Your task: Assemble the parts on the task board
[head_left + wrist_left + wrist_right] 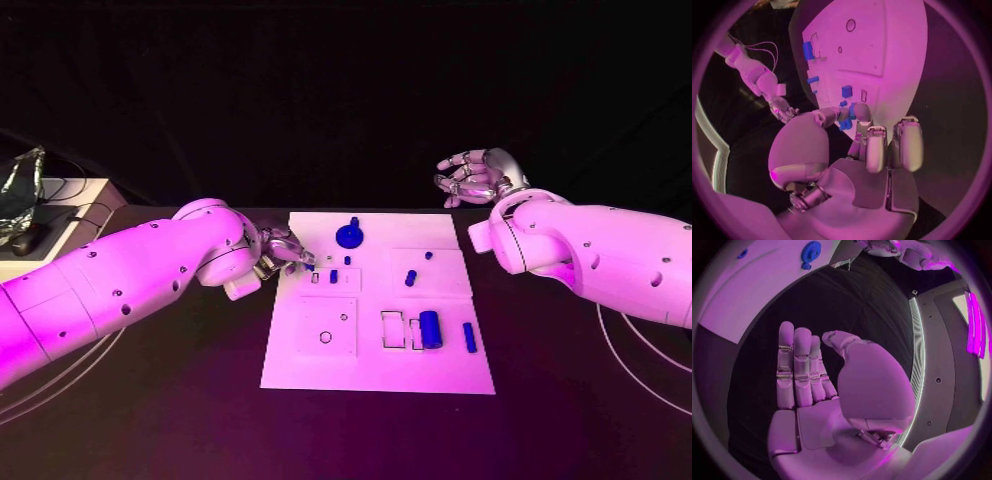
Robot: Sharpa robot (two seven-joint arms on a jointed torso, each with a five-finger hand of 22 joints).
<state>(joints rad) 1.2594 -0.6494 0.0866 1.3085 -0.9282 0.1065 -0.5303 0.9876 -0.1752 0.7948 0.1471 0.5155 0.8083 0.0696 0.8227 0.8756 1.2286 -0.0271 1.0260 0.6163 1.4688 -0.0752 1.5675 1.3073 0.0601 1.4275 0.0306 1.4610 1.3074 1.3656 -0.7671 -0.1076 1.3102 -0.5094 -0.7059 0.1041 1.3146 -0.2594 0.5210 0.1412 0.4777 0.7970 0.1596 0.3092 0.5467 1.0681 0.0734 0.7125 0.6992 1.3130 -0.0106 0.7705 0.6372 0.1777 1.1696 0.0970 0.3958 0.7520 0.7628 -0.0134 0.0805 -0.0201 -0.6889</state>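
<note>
Small blue part point(846, 123): pinched in left hand point(281, 250) fingertips at task board point(378, 368) left edge. Probably light, rigid, slippery plastic; grip by its sides. Blue cylinder point(430, 329) near-right. Right hand point(476, 176): far right, empty, fingers loosely curled.

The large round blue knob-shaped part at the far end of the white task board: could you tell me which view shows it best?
The head view: the round blue knob-shaped part sits unobstructed, near the white task board's far edge. The right wrist view catches it at its rim, distorted. In the left wrist view I cannot identify it.
</note>
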